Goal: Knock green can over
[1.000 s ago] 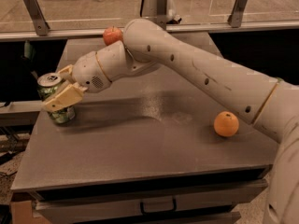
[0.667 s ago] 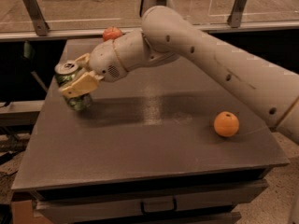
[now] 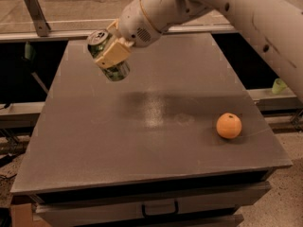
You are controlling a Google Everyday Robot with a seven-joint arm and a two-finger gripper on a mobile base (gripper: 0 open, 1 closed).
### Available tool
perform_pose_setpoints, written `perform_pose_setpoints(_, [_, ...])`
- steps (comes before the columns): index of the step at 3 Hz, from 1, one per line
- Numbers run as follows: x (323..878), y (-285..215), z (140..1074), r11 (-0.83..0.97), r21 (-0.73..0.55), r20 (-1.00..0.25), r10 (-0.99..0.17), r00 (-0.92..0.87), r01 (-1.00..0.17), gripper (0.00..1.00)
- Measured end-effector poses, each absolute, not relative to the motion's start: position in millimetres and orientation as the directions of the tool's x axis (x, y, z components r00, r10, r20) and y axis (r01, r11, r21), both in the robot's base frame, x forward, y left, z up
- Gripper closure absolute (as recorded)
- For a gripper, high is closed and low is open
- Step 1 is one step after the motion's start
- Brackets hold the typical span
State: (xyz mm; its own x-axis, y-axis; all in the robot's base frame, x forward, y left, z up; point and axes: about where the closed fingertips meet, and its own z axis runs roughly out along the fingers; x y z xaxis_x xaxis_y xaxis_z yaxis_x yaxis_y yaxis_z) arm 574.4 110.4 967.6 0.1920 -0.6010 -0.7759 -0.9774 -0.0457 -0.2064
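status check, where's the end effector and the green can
Status: end effector over far left of table, shut on green can. Can tilted, looks lifted off the surface, not yet lying down. Nothing in the way; orange near right edge.

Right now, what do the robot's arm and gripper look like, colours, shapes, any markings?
The arm is matte greyish white, built of thick rounded tubular segments with small dark round holes and a thin orange seam ring near the wrist. The gripper, above the table's far left and shut on the green can, has blocky cream fingers. No cables show.
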Motion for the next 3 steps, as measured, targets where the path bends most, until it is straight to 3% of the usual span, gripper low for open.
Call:
perform_pose_setpoints(2, [585,78,944,-0.079,-0.186,-0.498,-0.852,0.163,-0.979,1.0])
perform_pose_setpoints(3, [581,89,915,-0.108,-0.123,-0.435,-0.888,0.152,-0.986,0.84])
